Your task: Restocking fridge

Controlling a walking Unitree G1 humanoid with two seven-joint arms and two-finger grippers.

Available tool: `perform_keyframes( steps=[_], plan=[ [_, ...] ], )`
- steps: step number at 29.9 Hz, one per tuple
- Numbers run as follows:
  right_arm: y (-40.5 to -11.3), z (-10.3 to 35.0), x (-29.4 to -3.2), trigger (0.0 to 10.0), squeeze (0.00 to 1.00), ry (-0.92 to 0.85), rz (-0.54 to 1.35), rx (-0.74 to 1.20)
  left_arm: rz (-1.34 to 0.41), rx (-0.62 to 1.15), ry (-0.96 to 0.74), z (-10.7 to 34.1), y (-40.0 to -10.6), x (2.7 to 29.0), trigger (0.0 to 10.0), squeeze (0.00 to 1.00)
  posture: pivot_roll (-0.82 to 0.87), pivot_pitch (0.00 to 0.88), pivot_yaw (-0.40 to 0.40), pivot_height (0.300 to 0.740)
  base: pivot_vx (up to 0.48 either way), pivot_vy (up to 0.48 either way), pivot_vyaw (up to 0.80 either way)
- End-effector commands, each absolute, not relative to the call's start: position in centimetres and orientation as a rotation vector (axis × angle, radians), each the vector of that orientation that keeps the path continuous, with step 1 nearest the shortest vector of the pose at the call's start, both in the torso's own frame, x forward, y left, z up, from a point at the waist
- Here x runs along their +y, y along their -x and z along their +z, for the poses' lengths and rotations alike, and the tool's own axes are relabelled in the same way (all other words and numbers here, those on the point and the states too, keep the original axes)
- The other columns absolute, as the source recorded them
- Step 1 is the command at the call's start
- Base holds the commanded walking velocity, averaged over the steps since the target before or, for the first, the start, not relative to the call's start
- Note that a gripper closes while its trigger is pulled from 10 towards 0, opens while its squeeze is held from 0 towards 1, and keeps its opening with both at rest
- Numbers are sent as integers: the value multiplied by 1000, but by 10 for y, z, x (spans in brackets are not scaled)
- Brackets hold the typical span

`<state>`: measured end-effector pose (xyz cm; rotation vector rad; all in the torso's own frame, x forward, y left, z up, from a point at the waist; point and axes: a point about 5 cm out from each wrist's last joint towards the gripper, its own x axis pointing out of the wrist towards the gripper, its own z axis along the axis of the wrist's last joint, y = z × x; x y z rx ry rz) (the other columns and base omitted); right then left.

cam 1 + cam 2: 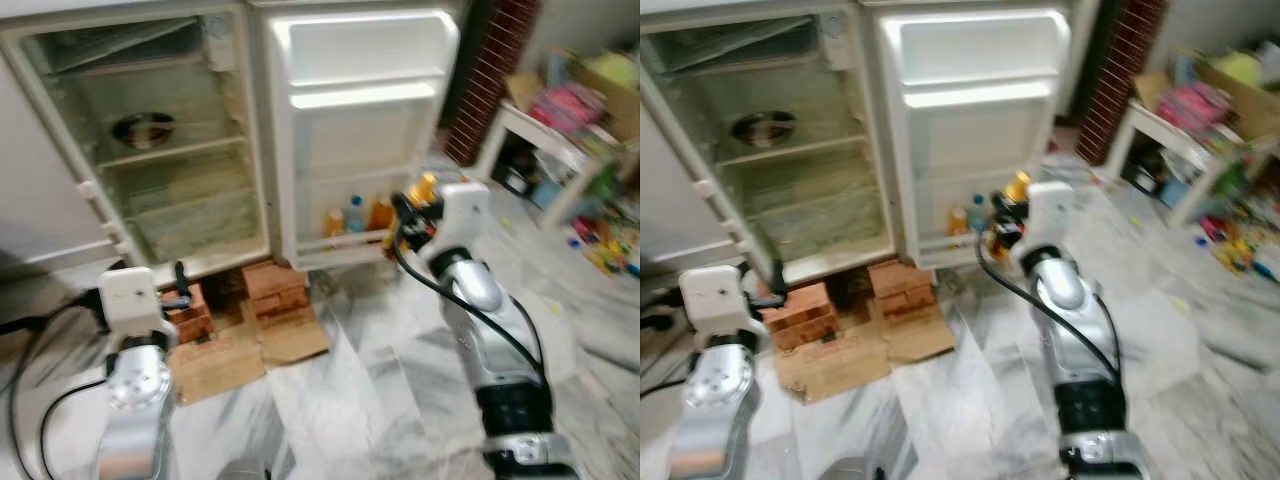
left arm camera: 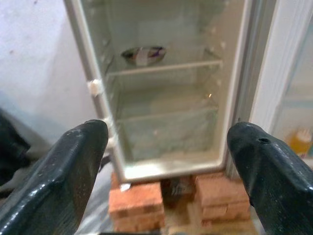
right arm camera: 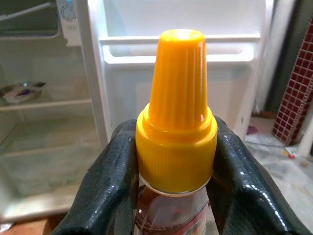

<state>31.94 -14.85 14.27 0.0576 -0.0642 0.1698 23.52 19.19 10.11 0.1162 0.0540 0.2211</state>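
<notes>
One bottle (image 3: 176,147), upright with its long axis vertical, is pinched just under its yellow cap (image 3: 177,98) by my right gripper (image 1: 408,222), which hangs just in front of the fridge door's bottom shelf (image 1: 340,243), where three small bottles (image 1: 356,216) already stand. That shelf lies straight ahead of this gripper, the nearer one. My left gripper (image 2: 168,161), fingers spread and holding nothing, faces the open fridge (image 1: 150,140) on its bricks (image 1: 270,285). Dark reddish-brown liquid shows through the bottle's clear neck.
</notes>
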Motion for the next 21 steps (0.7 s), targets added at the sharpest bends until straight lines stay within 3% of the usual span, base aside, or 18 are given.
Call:
perform_keyframes(
  steps=[1, 9, 21],
  plan=[
    [-321, 159, -139, 10000, 0, -55, 200, -148, 179, 12, -124, 105, -236, 191, 10000, 0, 97, 0, -73, 740, 480, 0, 0],
    [-314, 131, -143, 10000, 0, -38, 170, -97, 158, -10, -138, 102, -230, 196, 10000, 0, 109, 0, -88, 740, 480, 0, 0],
    [-320, 138, -138, 10000, 0, -25, 182, -129, 144, -15, -117, 106, -237, 189, 10000, 0, 103, 2, -78, 740, 468, 0, 0]
  ],
)
